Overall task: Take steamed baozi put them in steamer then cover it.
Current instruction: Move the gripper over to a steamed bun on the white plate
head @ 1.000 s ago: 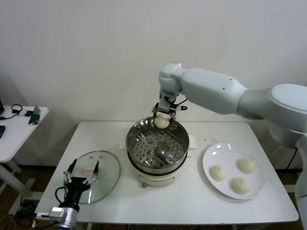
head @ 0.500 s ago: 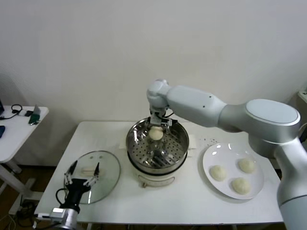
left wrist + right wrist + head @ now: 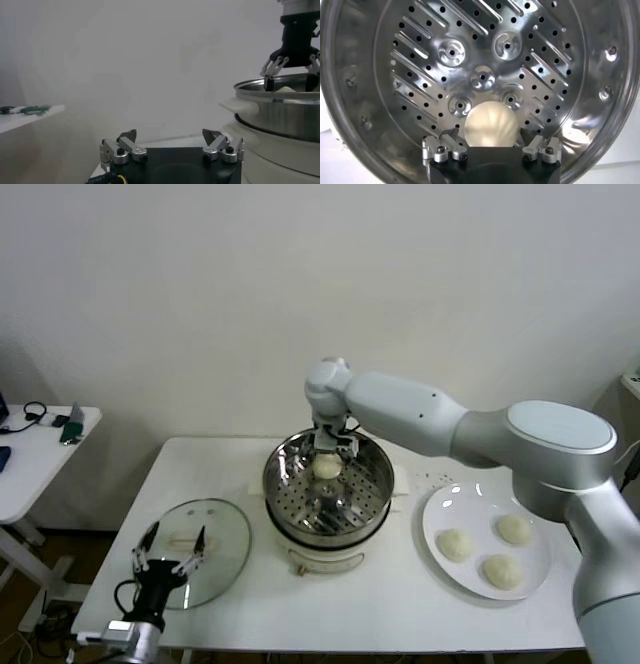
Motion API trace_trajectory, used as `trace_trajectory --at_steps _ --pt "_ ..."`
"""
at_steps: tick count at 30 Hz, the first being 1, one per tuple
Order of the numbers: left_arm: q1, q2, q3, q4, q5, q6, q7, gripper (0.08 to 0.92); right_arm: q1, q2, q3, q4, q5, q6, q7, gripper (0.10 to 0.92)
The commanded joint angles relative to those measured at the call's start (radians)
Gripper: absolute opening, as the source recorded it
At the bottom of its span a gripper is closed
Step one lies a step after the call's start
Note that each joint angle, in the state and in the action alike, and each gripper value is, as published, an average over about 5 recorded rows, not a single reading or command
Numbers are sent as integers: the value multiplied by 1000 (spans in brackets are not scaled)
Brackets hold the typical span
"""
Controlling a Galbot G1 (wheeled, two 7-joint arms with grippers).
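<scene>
The steamer (image 3: 272, 484) stands mid-table on its white base. My right gripper (image 3: 328, 450) is lowered inside it, near the far side. One baozi (image 3: 326, 468) sits on the perforated tray between its fingers, which stand spread beside it. In the right wrist view the baozi (image 3: 491, 123) lies between the open gripper's (image 3: 490, 135) tips, with a small gap on one side. Three more baozi (image 3: 455, 544) lie on the white plate (image 3: 432, 519) at the right. The glass cover (image 3: 222, 529) lies flat at the front left. My left gripper (image 3: 172, 542) hangs open over it, idle.
A small white side table (image 3: 30, 454) with cables stands off to the left. The wall is close behind the steamer. In the left wrist view the steamer's rim (image 3: 280, 100) and my right gripper (image 3: 291, 75) show beyond the open left gripper (image 3: 169, 134).
My right gripper carried the baozi from above the steamer's far rim leftward and down into the pot. The baozi now rests low on the tray. The left arm has not moved.
</scene>
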Motion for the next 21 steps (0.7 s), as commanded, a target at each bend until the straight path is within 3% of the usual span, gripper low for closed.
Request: trace_trajectory --at_steps 1,9,14,18,21 --pt "4 -1 0 1 0 0 -1 823 67 -71 29 88 56 -26 -18 823" --pt "13 -2 1 -10 0 1 -4 823 236 -312 -30 191 412 -219 -22 823" --pt "16 -2 6 -13 0 -5 -4 823 303 -514 -163 300 657 -428 97 823" --pt "17 0 10 -16 -6 -6 -5 823 317 -664 -248 398 774 -614 187 823" --pt "21 4 11 -23 -9 -6 -5 823 314 -751 -292 440 809 -699 174 823"
